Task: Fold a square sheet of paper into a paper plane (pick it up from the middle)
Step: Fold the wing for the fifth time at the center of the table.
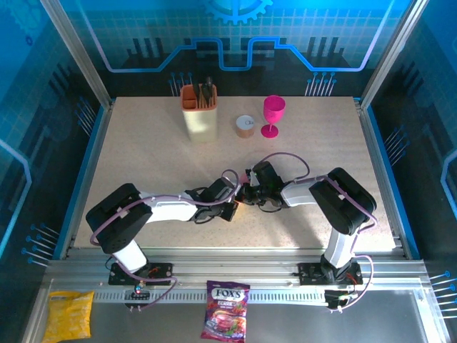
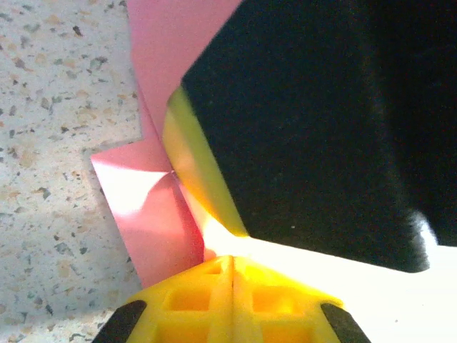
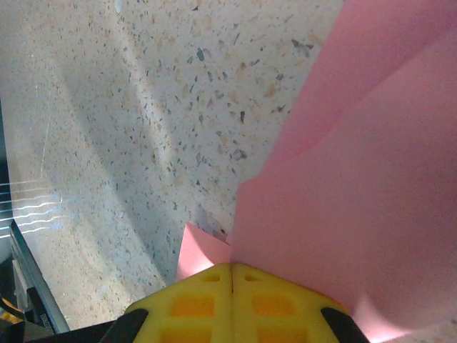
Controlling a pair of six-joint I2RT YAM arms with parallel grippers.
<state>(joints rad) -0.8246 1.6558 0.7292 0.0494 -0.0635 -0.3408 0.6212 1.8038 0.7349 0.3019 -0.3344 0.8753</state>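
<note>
Left gripper [image 2: 232, 259] and right gripper [image 3: 232, 266], tips closed, pinch creased pink paper [image 3: 343, 200]; mid-table [image 1: 143, 157], nearer front edge.

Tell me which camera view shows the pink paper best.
Right wrist view: the pink paper spreads across the right half, its overlapping folded layers clear, running down to the right gripper. Left wrist shows folded flaps, partly hidden behind a black body. Top external shows barely a pink glimpse between the arms.

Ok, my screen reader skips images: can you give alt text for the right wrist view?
The right gripper, its yellow jaws shut, pinches folded salmon-pink paper that fans up and to the right above the speckled table.
</note>
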